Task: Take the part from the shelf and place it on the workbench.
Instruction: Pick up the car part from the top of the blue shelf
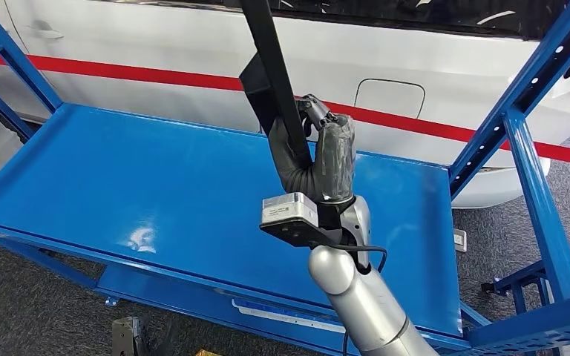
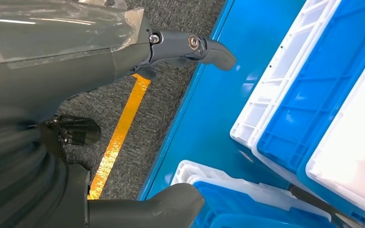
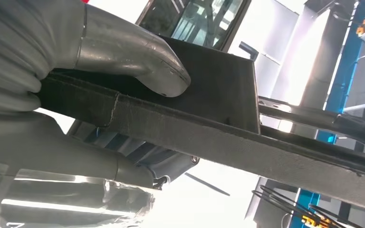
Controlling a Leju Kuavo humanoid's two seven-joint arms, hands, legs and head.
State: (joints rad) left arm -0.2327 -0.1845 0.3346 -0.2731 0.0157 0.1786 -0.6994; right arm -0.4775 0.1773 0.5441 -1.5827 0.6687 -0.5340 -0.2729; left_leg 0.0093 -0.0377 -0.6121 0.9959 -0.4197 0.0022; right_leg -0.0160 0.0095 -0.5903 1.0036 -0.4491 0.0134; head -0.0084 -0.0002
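While the right hand clamps the long black strip-shaped part upright above the blue metal workbench, the left hand hangs empty, fingers apart, beside blue plastic crates.

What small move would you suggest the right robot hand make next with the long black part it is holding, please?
Probably lower it: the right robot hand grips the long black part upright above the bare blue workbench surface, not touching it. Bringing the part down and tilting it flat seems the sensible step before letting go.
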